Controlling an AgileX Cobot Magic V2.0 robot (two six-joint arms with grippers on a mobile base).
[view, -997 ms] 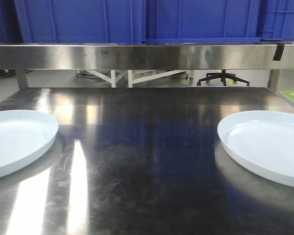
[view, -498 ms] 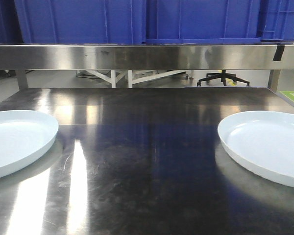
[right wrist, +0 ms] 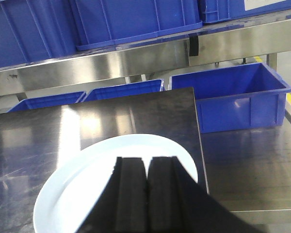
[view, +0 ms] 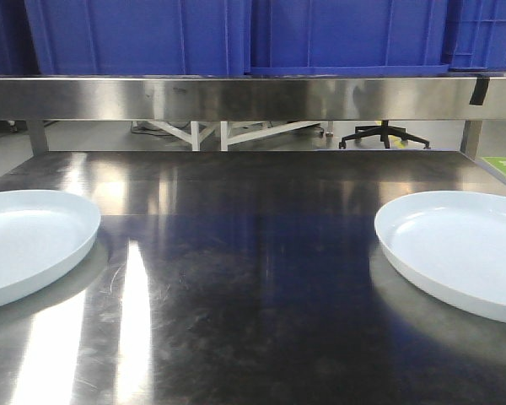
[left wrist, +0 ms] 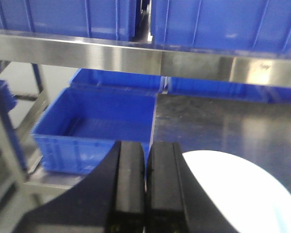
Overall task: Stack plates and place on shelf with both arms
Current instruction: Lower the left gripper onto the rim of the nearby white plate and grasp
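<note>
Setting: industrial workroom or test lab. Stainless-steel counter (view: 253,278), scuffed and glossy. Above the counter, a steel shelf (view: 236,97) loaded with large blue plastic crates (view: 346,34). Beside and below the counter, more open blue bins (left wrist: 97,126). Behind the counter, a black office-chair base (view: 384,135), white frame legs (view: 228,131) and a green floor marking (view: 504,164).
</note>
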